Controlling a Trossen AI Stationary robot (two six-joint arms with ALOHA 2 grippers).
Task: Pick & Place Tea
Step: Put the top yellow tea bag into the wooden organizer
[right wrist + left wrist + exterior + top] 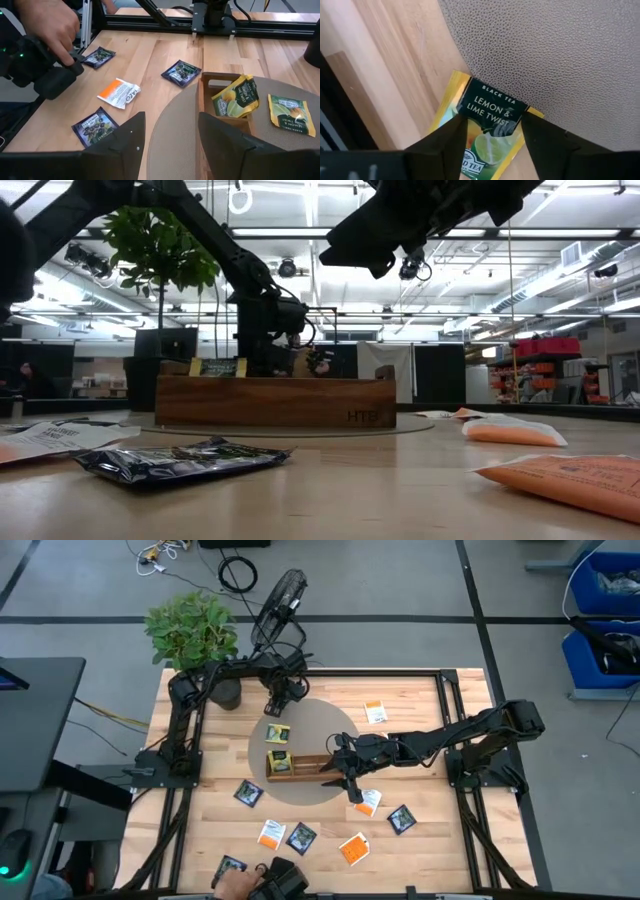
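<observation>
Nearest the low camera lies a dark navy sachet [180, 460] flat on the wooden table [420, 840], with an orange sachet [570, 478] beside it toward the other edge. A round grey mat [305, 755] occupies the table centre and carries the long wooden tray [300, 766]. One yellow-green sachet [235, 97] stands tilted inside the tray's end compartment; a second yellow-green sachet [277, 732] lies flat on the mat just beside the tray. The left gripper [490, 137] is down over this second sachet, its fingers [445, 145] parted and straddling the sachet's printed face; whether they press it cannot be told. The right gripper [170, 145] hovers over the mat's edge by the tray, jaws apart and holding nothing. Loose navy and orange-and-white sachets are scattered across the near half of the table, including an orange-and-white sachet [119, 93]. A person's hand [47, 22] rests on a black device [42, 70] at the table's front edge.
</observation>
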